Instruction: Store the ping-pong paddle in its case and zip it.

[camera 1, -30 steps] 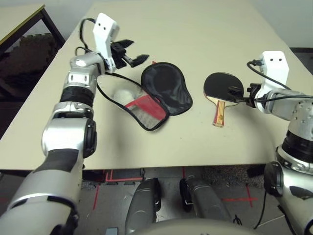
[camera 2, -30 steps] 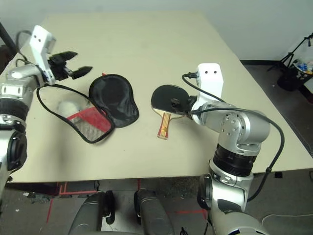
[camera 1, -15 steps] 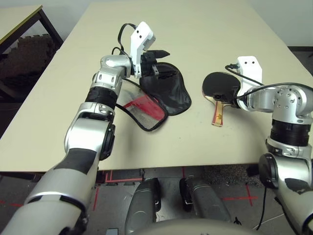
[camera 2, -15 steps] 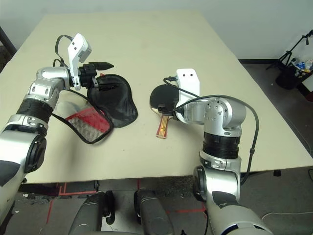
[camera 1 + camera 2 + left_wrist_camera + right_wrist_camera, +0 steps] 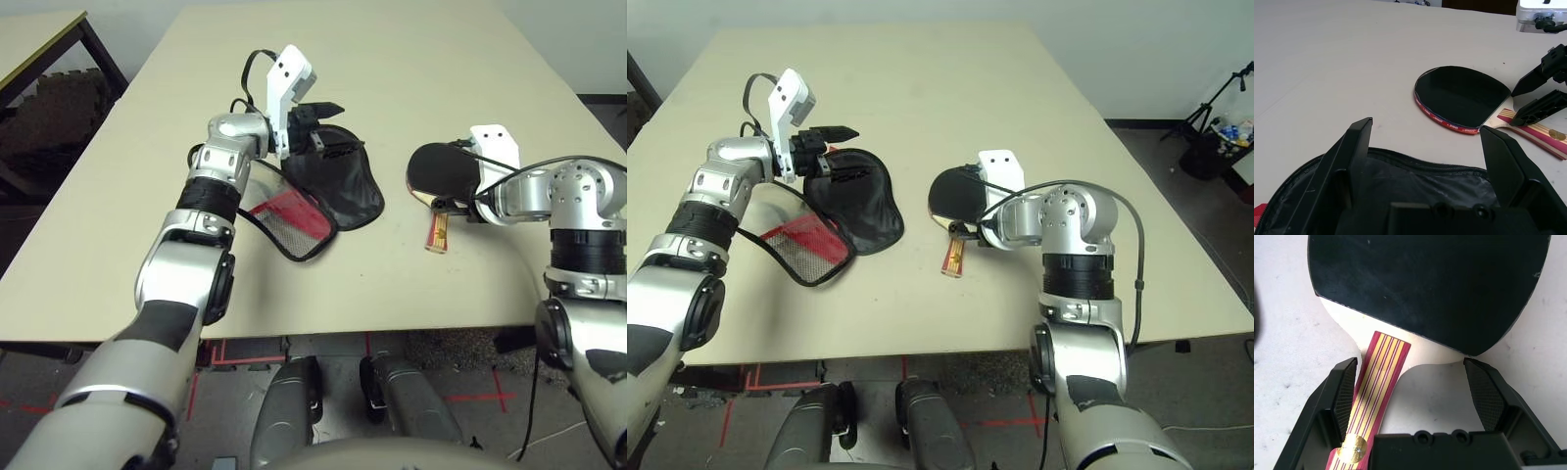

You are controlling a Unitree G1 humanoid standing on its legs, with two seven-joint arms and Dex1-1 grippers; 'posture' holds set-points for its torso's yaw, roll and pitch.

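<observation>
1. The ping-pong paddle [image 5: 438, 173] lies flat on the counter [image 5: 411, 59], black face up, its striped handle pointing toward the robot.
2. The right gripper [image 5: 1415, 382] hangs over the paddle's handle, fingers spread wide on either side of it and holding nothing; the handle sits closer to one finger than the other.
3. To the left of the paddle, and apart from it, the case [image 5: 328, 181] lies unzipped with its red-and-mesh flap folded open.
4. The left gripper [image 5: 1425, 147] hovers at the case's far edge, also wide open and empty.
5. The step in hand looks like picking up the paddle: next, the right gripper should centre on the handle, lower and close, while the left gripper steadies the case's open rim.
</observation>
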